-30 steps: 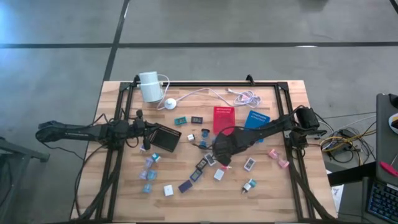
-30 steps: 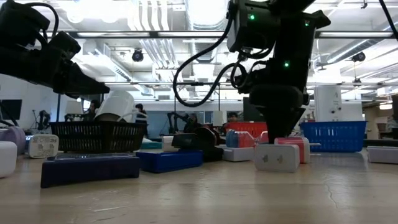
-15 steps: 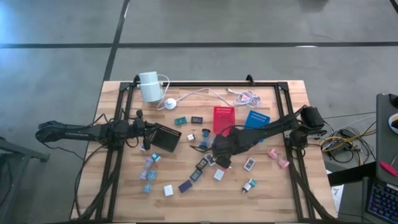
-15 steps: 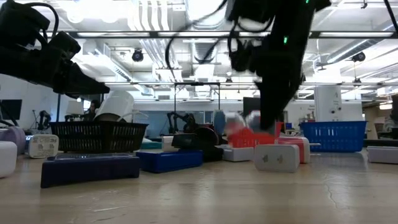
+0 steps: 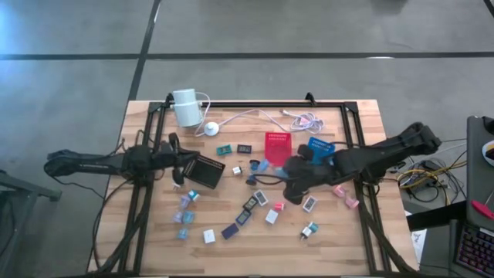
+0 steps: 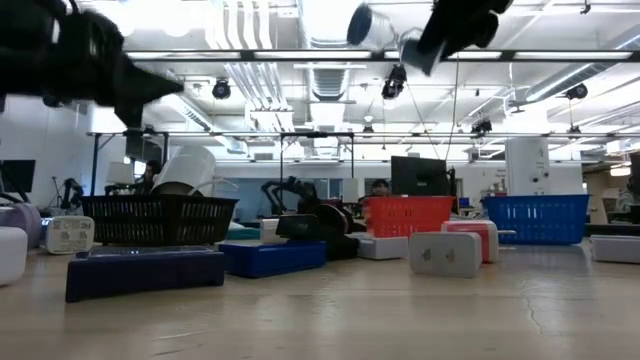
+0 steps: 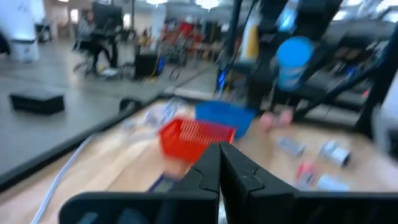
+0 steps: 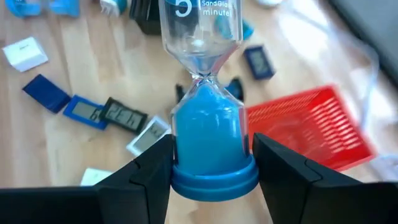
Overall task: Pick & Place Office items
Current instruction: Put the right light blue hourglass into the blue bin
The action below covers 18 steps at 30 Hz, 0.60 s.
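Hourglass (image 8: 206, 106) first, right up close in the right wrist view: a sand timer with a blue cap and blue sand, pinched between the right gripper's (image 8: 210, 163) two dark fingers at the lower bulb. That is a firm hold, jaws set about halfway on the glass. From above, the right gripper (image 5: 279, 171) hangs over the middle of the worktop, just beside the red tray (image 5: 277, 144), and the low view shows the timer carried high, well clear of the wood. So the step in hand reads as the carry: the pick is made, the placing is not.

Below it, the other office items (image 5: 245, 211) lie scattered across the middle and near half of the worktop, white, teal, pink and black pieces loose on the wood.

Further out, the blue tray (image 5: 320, 147) sits beside the red one toward the far edge. Which tray is meant is hard to call; the red one looks nearest. The next move calls for lining up over a tray, lowering, then letting go gently, since the timer is glass.

Over at the left edge, the left gripper (image 7: 220, 175) rises pinched tight and empty by the black tray (image 5: 205, 171).
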Motion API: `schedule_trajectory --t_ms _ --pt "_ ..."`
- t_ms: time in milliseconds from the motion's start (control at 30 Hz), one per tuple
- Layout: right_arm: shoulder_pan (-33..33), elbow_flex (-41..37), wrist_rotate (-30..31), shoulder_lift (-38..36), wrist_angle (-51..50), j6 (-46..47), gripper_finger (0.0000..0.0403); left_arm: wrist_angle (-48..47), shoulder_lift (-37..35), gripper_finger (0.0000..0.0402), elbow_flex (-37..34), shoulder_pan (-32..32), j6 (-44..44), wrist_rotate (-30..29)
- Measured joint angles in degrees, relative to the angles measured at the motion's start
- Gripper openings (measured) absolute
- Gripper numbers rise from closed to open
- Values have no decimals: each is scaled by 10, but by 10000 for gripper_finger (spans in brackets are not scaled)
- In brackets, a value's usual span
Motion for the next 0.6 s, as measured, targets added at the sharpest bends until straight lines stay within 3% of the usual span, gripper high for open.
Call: schedule_trajectory --t_ms 233,367,600 --pt "1 -1 36 -8 -3 -65 184 -56 90 62 137 0 28 38" --pt "1 1 39 1 -8 -72 184 -123 178 122 235 0 84 65" --pt "0 2 48 5 -7 -85 184 -164 327 246 378 0 185 59"
